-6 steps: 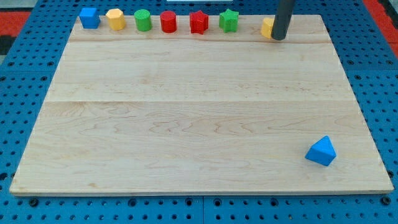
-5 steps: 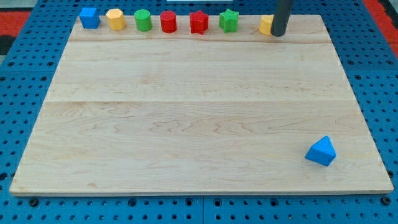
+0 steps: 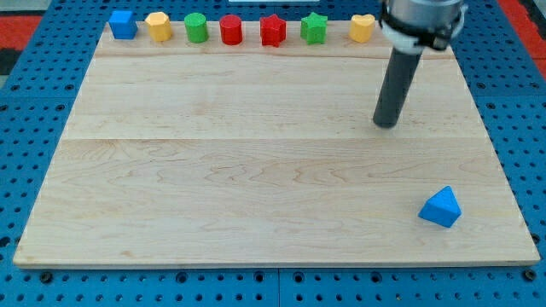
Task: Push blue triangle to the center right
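Here, my tip (image 3: 386,125) rests on the pale wooden board (image 3: 256,170), touching nothing; the blue triangle block (image 3: 440,207) lies well below-right.

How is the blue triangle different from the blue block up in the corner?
The blue triangle comes to a point on top, while the blue cube is boxy with a flat top. The triangle sits alone near the view's bottom right; the cube starts the row of blocks along the view's top, at the left. My tip is closer to the triangle, but touches neither. Both are blue.
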